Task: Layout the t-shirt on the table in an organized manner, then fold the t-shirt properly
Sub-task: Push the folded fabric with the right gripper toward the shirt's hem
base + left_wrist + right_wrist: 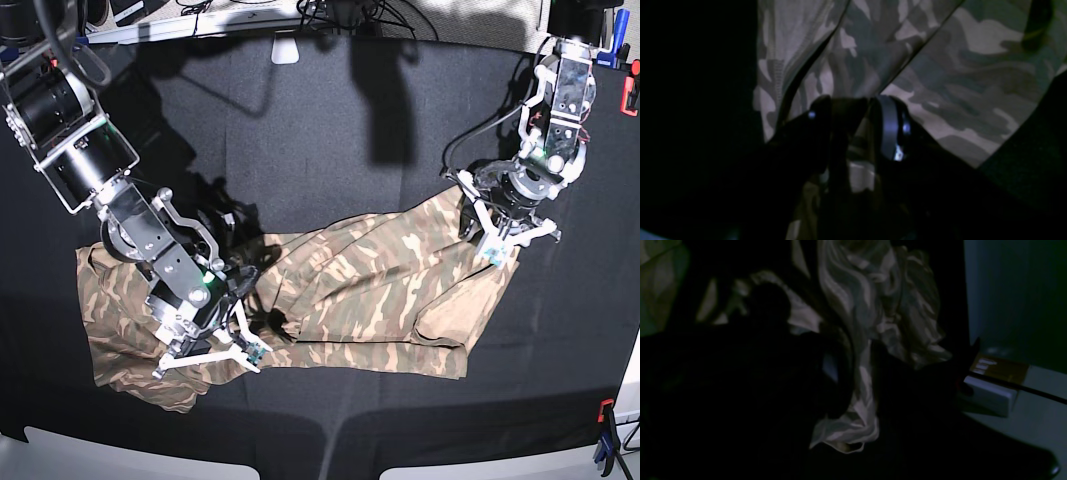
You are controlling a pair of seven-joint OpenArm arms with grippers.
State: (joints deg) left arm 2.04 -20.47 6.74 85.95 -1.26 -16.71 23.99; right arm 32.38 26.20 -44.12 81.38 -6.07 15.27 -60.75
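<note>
The t-shirt (pixel 330 290) sprawls crumpled across the table (pixel 330 130), its long axis running between both arms. The left gripper (pixel 857 130), at the shirt's far end, hovers over the cloth with partly closed fingers; the right gripper (pixel 215 325) is raised over bunched cloth, its grip impossible to judge.

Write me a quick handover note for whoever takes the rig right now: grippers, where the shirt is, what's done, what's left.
Left gripper: jaws part open above the t-shirt at its end on the base view's right.
Right gripper: cloth runs between its jaws at the bunched opposite end; whether it grips is unclear.
Shirt: on the table, stretched between both arms, creased and partly doubled over.
Done: shirt partly spread.
Left: flatten it fully, then fold.
</note>
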